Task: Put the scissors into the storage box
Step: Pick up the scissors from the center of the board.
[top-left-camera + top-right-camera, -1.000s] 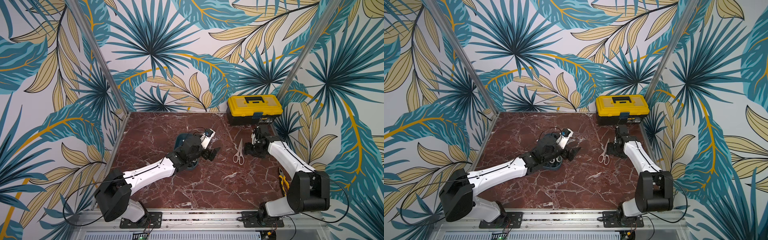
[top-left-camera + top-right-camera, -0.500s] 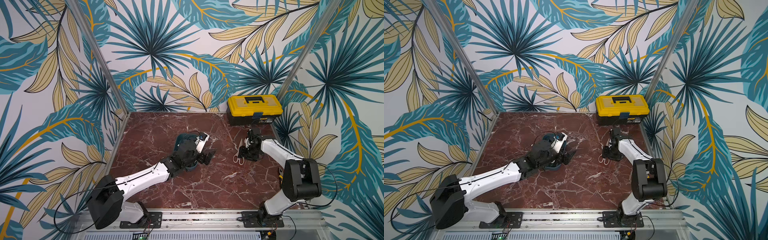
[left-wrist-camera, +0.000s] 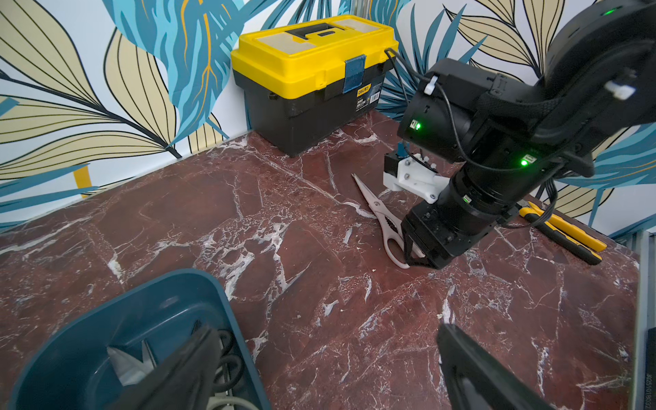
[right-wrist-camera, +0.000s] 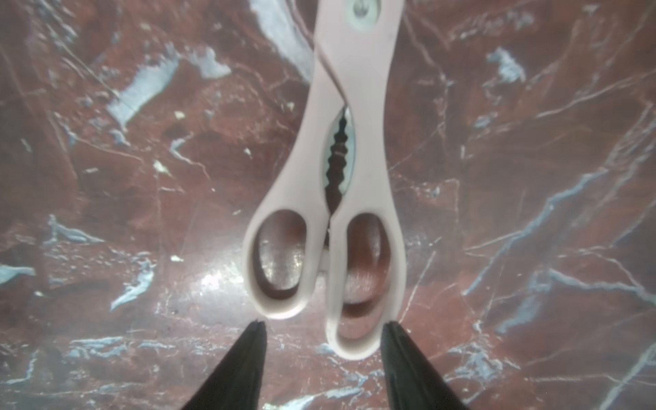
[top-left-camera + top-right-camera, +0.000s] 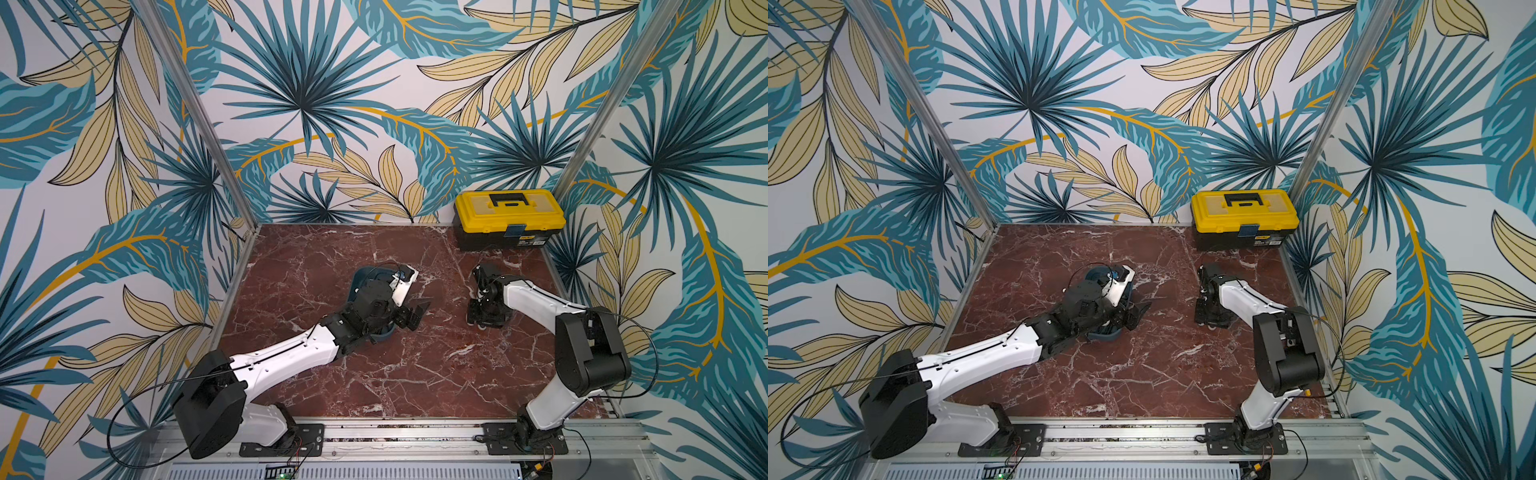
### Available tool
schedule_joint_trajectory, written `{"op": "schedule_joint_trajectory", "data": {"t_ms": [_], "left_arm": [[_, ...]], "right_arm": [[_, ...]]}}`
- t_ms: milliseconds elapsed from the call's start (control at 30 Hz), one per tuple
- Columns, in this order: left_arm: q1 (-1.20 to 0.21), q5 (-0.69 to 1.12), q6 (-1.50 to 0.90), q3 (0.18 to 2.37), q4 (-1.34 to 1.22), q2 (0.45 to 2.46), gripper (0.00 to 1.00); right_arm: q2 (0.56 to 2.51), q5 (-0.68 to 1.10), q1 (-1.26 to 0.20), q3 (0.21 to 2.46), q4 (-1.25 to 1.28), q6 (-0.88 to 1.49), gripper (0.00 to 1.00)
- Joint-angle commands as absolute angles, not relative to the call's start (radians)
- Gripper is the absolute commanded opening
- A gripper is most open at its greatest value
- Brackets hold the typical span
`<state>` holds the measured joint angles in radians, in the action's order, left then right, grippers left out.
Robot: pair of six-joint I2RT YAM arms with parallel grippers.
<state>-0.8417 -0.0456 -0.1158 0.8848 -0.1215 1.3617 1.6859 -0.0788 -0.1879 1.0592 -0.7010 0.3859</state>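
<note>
Down at the table, the right fingers (image 4: 245, 369) stand apart, not clenched. They straddle the end of the longer handle loop of the pale pink-handled steel scissors (image 4: 355, 88), and a gap shows on one side. This pair lies flat on the red-brown marble table (image 5: 395, 374), blades closed and tips toward the yellow-lidded black toolbox (image 5: 509, 208) in the back corner. The left fingers (image 3: 184, 372) are spread wide and hold nothing; one hangs over the small dark teal plastic storage box (image 3: 213, 284), the other over bare table. Black handle loops and steel blade tips show inside the box, which sits near the table's middle, well apart from the pink pair and largely hidden under the left wrist in both top views. Yellow-handled pliers (image 3: 564, 238) lie near the table edge behind the right arm.
</note>
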Motion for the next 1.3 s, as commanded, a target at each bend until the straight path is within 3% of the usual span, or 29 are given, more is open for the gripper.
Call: {"op": "schedule_joint_trajectory", "data": {"t_ms": [0, 400, 667, 833, 1133, 1267], "left_arm": [[-0.841, -0.069, -0.114, 0.847, -0.121, 1.317, 1.00], [-0.841, -0.070, -0.109, 0.841, -0.106, 1.304, 1.00], [-0.841, -0.079, -0.106, 0.843, -0.116, 1.308, 1.00], [-0.841, -0.080, -0.101, 0.862, -0.102, 1.316, 1.00], [-0.841, -0.100, -0.101, 0.849, -0.127, 1.296, 1.00], [-0.841, -0.189, -0.098, 0.833, -0.125, 1.260, 1.00]], "right_arm": [[1.722, -0.112, -0.189, 1.103, -0.693, 0.398, 0.56], [1.864, -0.163, -0.189, 1.144, -0.675, 0.406, 0.49], [1.860, -0.190, -0.187, 1.137, -0.686, 0.383, 0.22], [1.854, -0.160, -0.186, 1.132, -0.679, 0.377, 0.14], [1.762, -0.088, -0.190, 1.096, -0.653, 0.349, 0.10], [1.713, -0.059, -0.203, 1.107, -0.678, 0.325, 0.10]]}}
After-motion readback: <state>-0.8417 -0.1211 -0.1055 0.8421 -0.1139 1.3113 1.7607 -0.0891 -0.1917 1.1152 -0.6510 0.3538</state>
